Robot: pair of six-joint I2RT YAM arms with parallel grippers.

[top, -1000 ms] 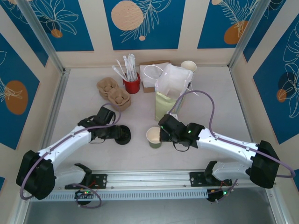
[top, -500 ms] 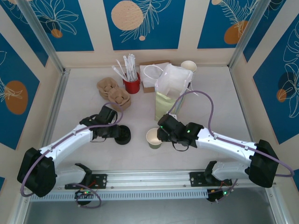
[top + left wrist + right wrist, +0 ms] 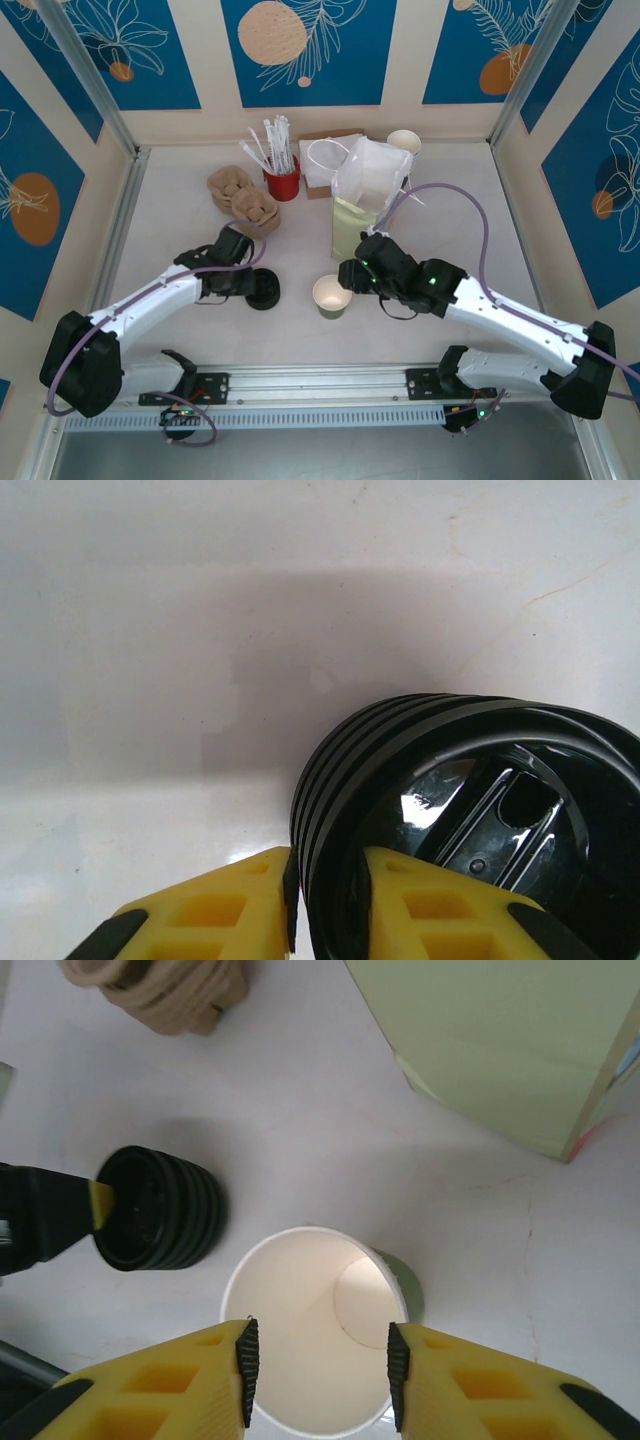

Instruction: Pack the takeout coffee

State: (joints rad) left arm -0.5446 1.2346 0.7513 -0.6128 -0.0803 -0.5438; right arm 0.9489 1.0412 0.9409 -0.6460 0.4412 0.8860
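Note:
The takeout coffee's cup (image 3: 331,295), pale green outside and white inside, stands upright near the table's front middle with no lid on it. My right gripper (image 3: 352,277) is open just right of it; in the right wrist view (image 3: 318,1345) its fingers straddle the cup's open mouth (image 3: 310,1330) from above, without touching. A short stack of black lids (image 3: 264,288) sits left of the cup. My left gripper (image 3: 248,282) is closing on the top lid's rim (image 3: 450,810), one finger outside and one inside (image 3: 328,865). The same stack (image 3: 160,1208) appears in the right wrist view.
A pale green paper bag (image 3: 355,225) stands behind the cup, with a white plastic bag (image 3: 372,170) at its top. Brown cardboard cup carriers (image 3: 243,200), a red holder of straws (image 3: 282,180) and a white paper cup (image 3: 404,143) line the back.
My right gripper has let go of the cup, opened and drawn back up. My left gripper is closing on the rim of the lid stack.

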